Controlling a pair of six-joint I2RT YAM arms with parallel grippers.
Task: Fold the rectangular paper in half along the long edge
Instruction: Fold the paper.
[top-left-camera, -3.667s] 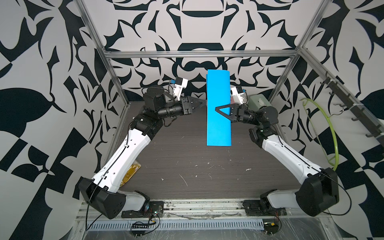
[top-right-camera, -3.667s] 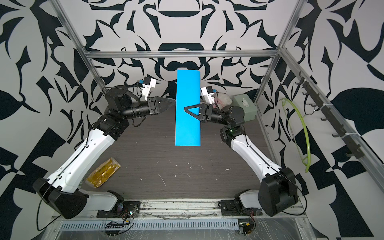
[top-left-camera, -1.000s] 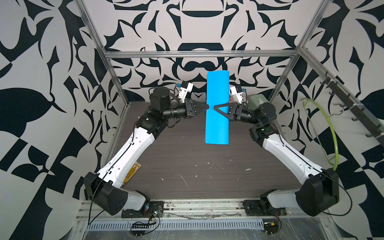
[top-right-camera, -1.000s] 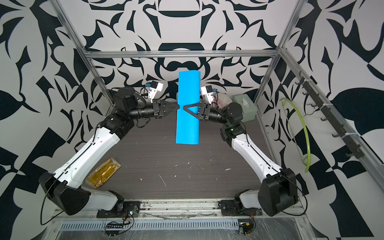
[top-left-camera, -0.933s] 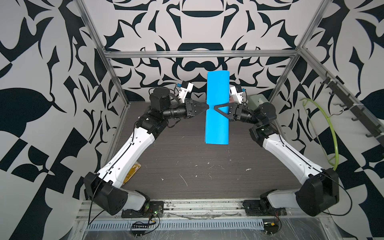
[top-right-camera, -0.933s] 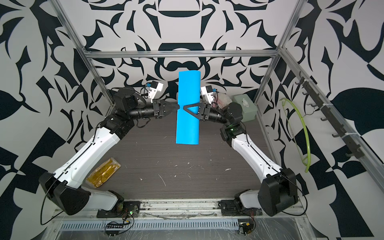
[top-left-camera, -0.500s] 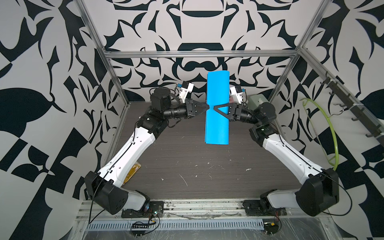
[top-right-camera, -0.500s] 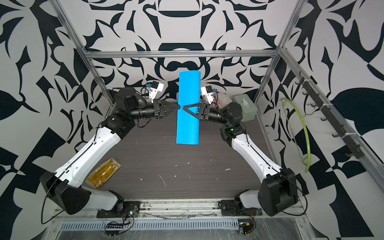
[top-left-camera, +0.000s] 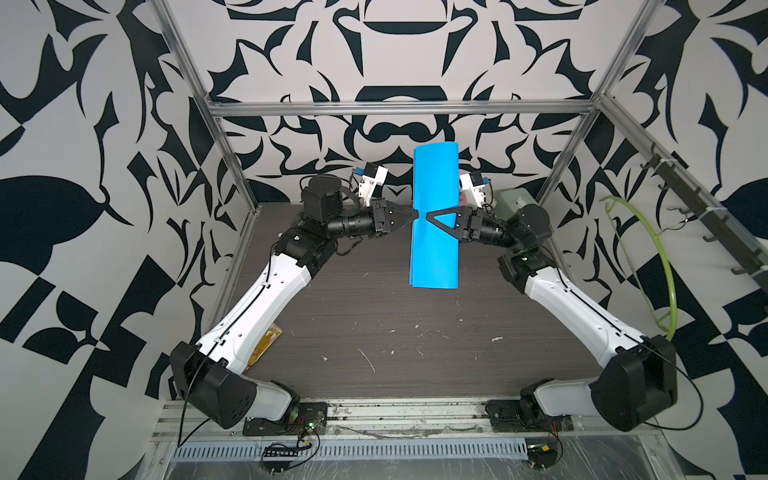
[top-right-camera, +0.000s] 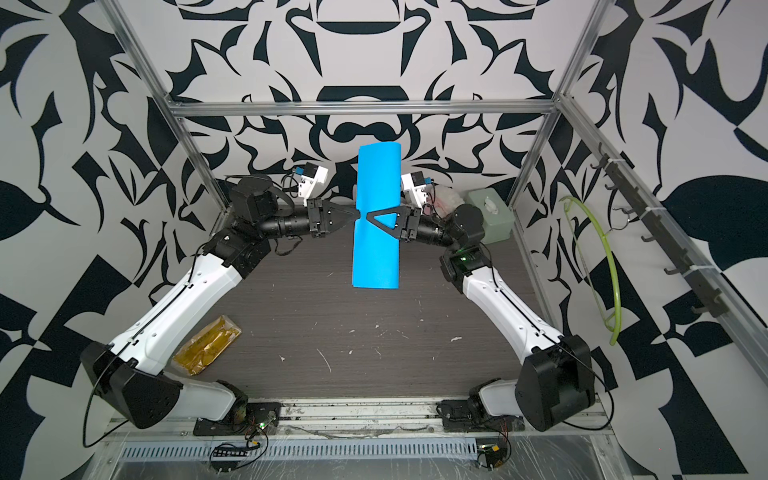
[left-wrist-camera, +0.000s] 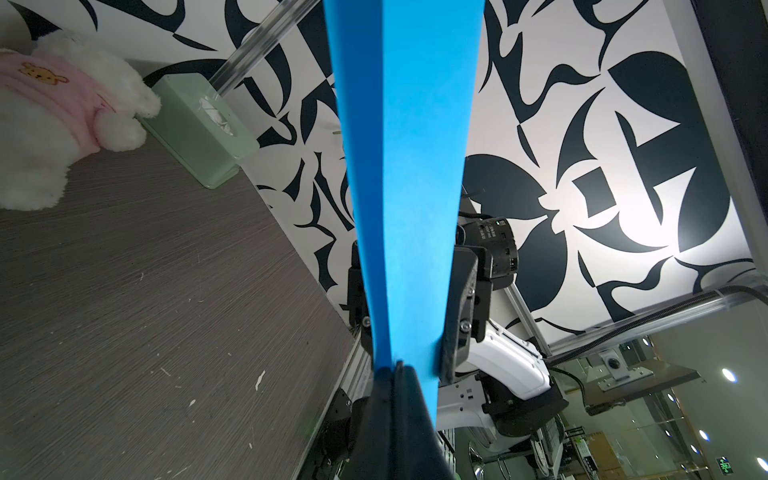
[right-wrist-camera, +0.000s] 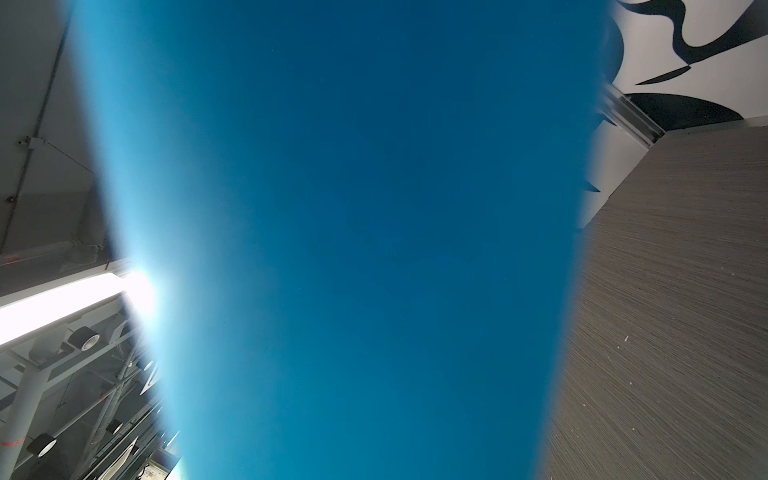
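The rectangular paper (top-left-camera: 434, 257) is bright blue and hangs upright in the air over the back of the table, bent over on itself in a loose double layer. My left gripper (top-left-camera: 415, 215) is shut on its left edge at mid-height; in the left wrist view the black tips (left-wrist-camera: 395, 368) pinch the blue edge (left-wrist-camera: 407, 166). My right gripper (top-left-camera: 429, 216) reaches in from the right, its jaws standing apart on either side of the bulging paper, one finger (left-wrist-camera: 457, 316) against it. The paper (right-wrist-camera: 353, 228) fills the right wrist view and hides those jaws.
A pale green tissue box (top-right-camera: 488, 216) and a white plush toy in pink (left-wrist-camera: 54, 120) sit at the back right corner. A yellow packet (top-right-camera: 208, 345) lies front left by the left arm. A green hose (top-right-camera: 602, 266) hangs on the right wall.
Since the earliest frames my left gripper has moved right to the paper's left edge and closed on it. Over the last second both arms and the paper have stayed nearly still.
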